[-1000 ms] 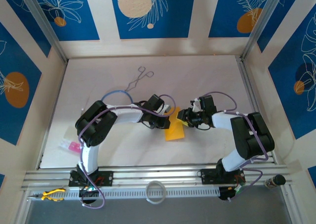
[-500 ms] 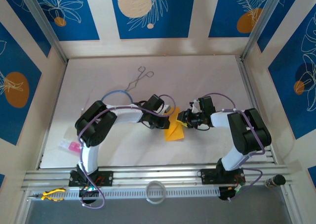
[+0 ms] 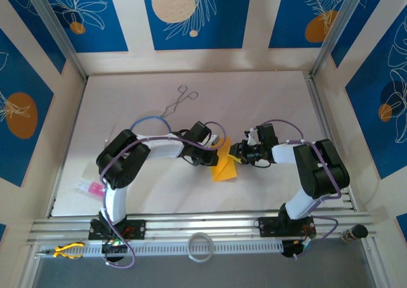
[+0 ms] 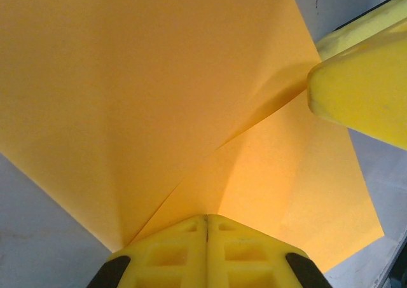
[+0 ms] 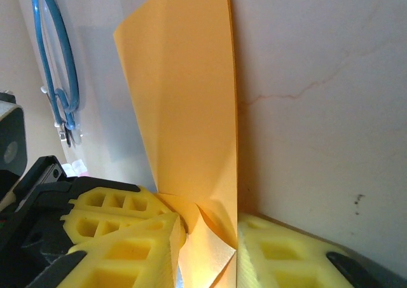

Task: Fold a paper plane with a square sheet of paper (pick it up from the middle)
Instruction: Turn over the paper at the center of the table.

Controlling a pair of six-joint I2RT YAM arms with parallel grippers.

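My top camera sits high behind both arm bases and looks steeply down over the whole table (image 3: 267, 97). My left wrist camera peers forward past the left gripper (image 4: 206, 218), very close to the orange-yellow paper (image 4: 159, 97) ahead of its jaws. My right wrist camera looks past the right gripper (image 5: 210, 237) at that same sheet, equally near.

No text, label, brand, number or sign is readable on anything here.

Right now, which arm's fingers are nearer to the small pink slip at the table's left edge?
Left. The left fingers are right of the pink slip, mid-table at the orange paper; the right fingers sit farther right.
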